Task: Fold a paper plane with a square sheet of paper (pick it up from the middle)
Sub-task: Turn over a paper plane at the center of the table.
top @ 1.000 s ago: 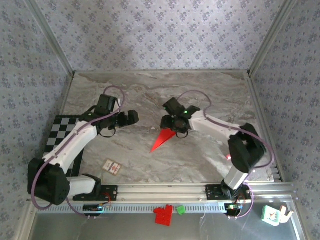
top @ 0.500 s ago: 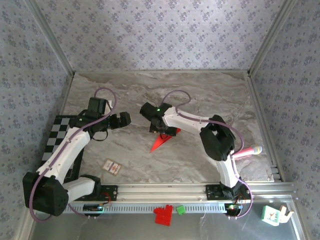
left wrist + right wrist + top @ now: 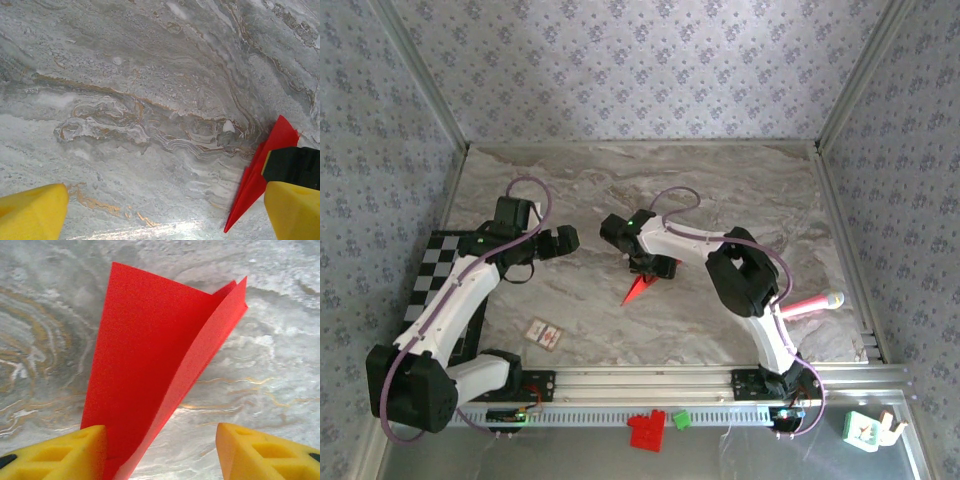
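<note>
Straddling the paper plane (image 3: 637,291) unclenched, the right gripper (image 3: 654,268) is nearest — nose points seven o'clock — while the left gripper (image 3: 565,240) gapes empty off at ten.

Right gripper (image 3: 160,455) has its yellow fingers (image 3: 55,452) spread wide along the bottom edge. The paper plane (image 3: 150,355) is bright red and folded into layers. It fans up from the lower left, with its base right against the finger on that side. There's a clear gap between the paper and the other finger. The table (image 3: 270,340) underneath is grey marble with tan veins.
</note>
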Controlling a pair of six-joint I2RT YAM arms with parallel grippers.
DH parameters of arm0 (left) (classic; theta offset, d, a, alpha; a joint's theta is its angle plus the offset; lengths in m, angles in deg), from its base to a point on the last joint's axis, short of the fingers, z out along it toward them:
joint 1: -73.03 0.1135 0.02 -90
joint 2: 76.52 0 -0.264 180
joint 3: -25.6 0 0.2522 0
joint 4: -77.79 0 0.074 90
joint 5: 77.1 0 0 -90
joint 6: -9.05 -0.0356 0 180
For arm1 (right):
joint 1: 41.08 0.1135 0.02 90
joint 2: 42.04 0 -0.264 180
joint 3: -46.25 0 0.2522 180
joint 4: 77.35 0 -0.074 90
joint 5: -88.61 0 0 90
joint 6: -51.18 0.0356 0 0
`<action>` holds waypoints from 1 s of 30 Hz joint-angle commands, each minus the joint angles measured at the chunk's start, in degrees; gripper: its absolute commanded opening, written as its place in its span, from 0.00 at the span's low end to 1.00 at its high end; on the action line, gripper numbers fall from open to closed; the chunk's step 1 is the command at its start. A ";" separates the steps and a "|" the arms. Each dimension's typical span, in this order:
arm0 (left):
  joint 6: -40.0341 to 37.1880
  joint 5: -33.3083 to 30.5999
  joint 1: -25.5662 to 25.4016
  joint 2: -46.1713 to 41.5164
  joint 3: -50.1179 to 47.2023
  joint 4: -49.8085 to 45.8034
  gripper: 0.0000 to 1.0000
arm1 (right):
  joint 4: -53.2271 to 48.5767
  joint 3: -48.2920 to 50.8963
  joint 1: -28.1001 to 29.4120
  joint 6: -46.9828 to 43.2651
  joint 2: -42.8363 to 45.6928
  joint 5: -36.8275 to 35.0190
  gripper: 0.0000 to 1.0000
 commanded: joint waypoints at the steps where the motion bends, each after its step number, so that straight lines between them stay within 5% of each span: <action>1: -0.27 -0.20 0.39 -1.10 -0.15 -0.28 1.00 | -3.43 0.25 0.48 3.17 3.22 -3.40 0.55; 21: 0.21 0.03 1.26 -0.40 -0.09 -0.12 1.00 | -1.14 1.76 -0.03 3.20 3.23 -0.11 0.18; 30: 2.02 0.69 3.02 -0.62 -0.53 0.58 1.00 | 3.30 1.46 -0.48 -5.72 7.42 -2.48 0.04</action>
